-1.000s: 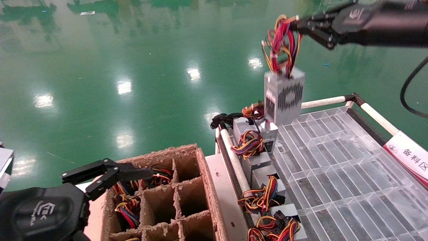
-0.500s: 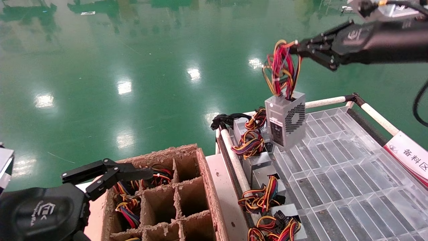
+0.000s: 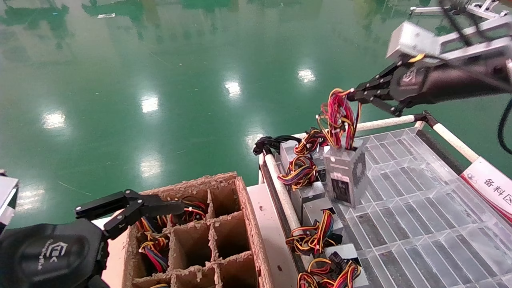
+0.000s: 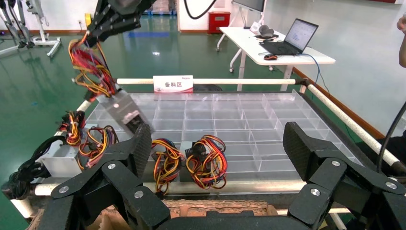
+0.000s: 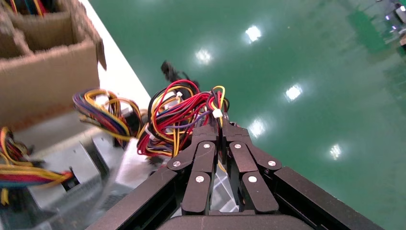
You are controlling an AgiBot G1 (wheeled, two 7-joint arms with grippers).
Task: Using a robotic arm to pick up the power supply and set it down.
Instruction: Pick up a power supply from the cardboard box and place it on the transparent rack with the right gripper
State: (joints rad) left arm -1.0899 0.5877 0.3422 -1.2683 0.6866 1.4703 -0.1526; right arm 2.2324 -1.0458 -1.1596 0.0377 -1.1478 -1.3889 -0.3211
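Note:
The power supply (image 3: 345,176) is a small silver-grey box with a perforated face, and it hangs tilted from its mostly red wire bundle (image 3: 339,116). My right gripper (image 3: 353,95) is shut on that bundle, which the right wrist view shows pinched at the fingertips of the right gripper (image 5: 220,125). The box's lower end is at the surface of the clear compartment tray (image 3: 420,224); I cannot tell if it touches. The left wrist view shows the power supply (image 4: 122,109) at the tray's far corner. My left gripper (image 3: 132,204) stands open and empty over the cardboard box.
A cardboard divider box (image 3: 230,224) holding wired units stands at the front left. Several like grey boxes with yellow-orange wire bundles (image 3: 310,236) line the tray's left edge beside a white rail (image 3: 280,192). A red and white sign (image 3: 490,186) sits on the right rail.
My right gripper has come down and toward me with the power supply, bringing the box from well above the tray to its surface. The left arm has not moved.

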